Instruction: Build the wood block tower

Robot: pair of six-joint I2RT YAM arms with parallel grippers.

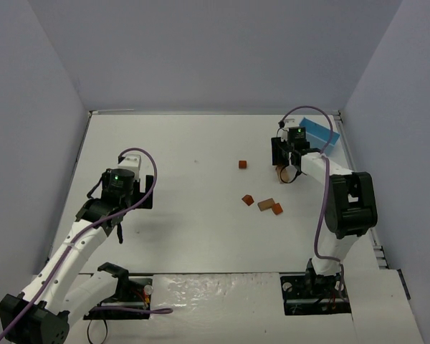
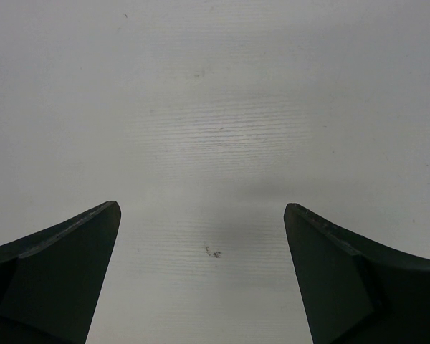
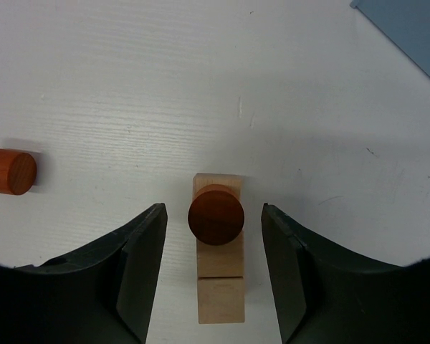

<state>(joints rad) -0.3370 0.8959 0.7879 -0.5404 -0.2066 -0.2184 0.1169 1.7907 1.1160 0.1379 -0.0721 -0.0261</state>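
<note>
black curved fingers (image 3: 140,276) of the right gripper (image 3: 213,209) fill the bottom of the right wrist view, one on each side of the wood block tower (image 3: 216,218).

around them, the flat white table (image 1: 193,229) carries everything. the white-and-black right arm (image 1: 347,204) reaches up its far right side, and the white-and-black left arm (image 1: 72,251) bends over the near left part. a light blue rectangular box (image 1: 319,135) lies by the far right edge, just beyond the right gripper and apart from the tower. three small orange-brown and tan wooden blocks (image 1: 266,205) lie loose in a tight cluster near mid-table, left of and nearer than the right gripper. an orange-brown wooden cylinder lying on its side (image 3: 11,170) rests on the table left of the tower, well clear of the fingers. nothing stands between the fingers and the tower.

the tower sits on the far right of the table, under the right gripper. a reddish round-topped piece stands on tan wooden blocks (image 3: 220,297), with a seam between two tan pieces; how they are stacked i cannot tell.

the right gripper's jaws stand partly apart, with a strip of table showing on each side of the round top, so they touch nothing. the left gripper (image 2: 202,206) hangs over bare table, jaws spread wide and holding nothing.
</note>
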